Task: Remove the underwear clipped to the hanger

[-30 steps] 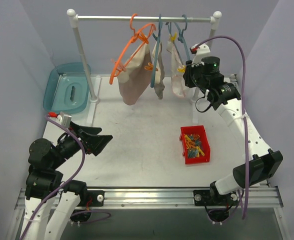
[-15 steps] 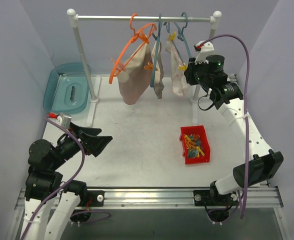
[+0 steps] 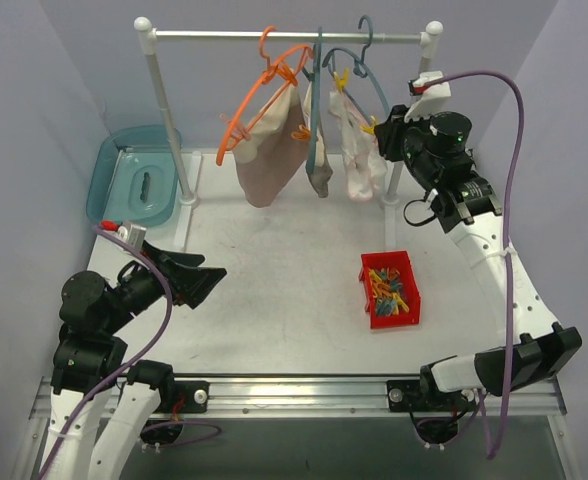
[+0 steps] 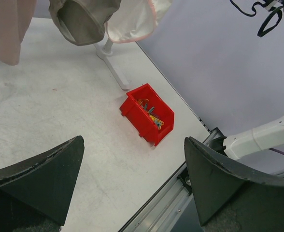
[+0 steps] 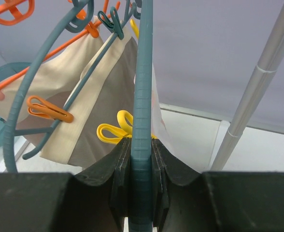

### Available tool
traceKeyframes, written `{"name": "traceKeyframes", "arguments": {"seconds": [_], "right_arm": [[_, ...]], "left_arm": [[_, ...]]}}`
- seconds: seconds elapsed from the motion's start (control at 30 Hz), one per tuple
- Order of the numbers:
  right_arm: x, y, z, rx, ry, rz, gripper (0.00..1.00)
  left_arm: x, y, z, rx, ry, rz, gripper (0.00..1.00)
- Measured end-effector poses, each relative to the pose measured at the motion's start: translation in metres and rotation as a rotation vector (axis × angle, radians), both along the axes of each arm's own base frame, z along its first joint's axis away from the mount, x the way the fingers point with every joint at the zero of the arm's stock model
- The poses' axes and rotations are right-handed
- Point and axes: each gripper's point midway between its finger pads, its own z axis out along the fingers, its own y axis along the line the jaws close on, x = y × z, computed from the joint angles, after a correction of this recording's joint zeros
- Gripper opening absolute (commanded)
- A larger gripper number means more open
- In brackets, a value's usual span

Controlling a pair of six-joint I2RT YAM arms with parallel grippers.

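The right end effector (image 5: 142, 159) is pinched on the teal hanger (image 5: 143, 96) and has risen, so the hook now pokes above the rail (image 3: 224, 37), and the white underwear (image 3: 359, 165), hanging under the rail by a yellow clip (image 5: 114, 133), swings with it. Likely the hanger is being lifted off; nothing is unclipped yet. The left end effector (image 4: 132, 150) waits spread, well below the rail.
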Motion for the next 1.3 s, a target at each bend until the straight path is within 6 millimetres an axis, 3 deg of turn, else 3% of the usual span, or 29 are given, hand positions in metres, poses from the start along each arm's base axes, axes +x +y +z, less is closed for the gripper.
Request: {"name": "traceKeyframes", "arguments": {"seconds": [0.2, 0.47, 0.63, 0.77, 1.07, 1.17, 1.3], "right_arm": [[-0.019, -0.010, 0.003, 0.033, -0.054, -0.026, 0.00], [-0.019, -0.011, 0.029, 0.070, -0.147, -0.035, 0.00], [-0.031, -0.015, 0.029, 0.086, -0.157, -0.037, 0.00], [-0.056, -0.022, 0.016, 0.089, -0.148, -0.040, 0.00], [-0.132, -0.039, -0.022, 0.132, -0.116, -0.026, 0.00], [-0.152, -0.044, -0.036, 0.142, -0.092, -0.024, 0.00], [-0.177, -0.052, -0.040, 0.171, -0.092, -0.028, 0.00]], "left_arm": [[0.001, 0.000, 0.001, -0.003, -0.001, 0.001, 0.94], [0.010, -0.002, 0.000, -0.006, 0.013, 0.001, 0.94], [0.011, -0.002, 0.001, -0.007, 0.011, 0.002, 0.94], [0.015, -0.003, 0.002, -0.008, 0.006, 0.002, 0.94], [0.040, -0.014, 0.001, -0.017, 0.042, -0.039, 0.94], [0.045, -0.025, 0.005, -0.029, 0.056, -0.085, 0.94], [0.040, -0.053, 0.014, -0.038, 0.069, -0.191, 0.94]]}}
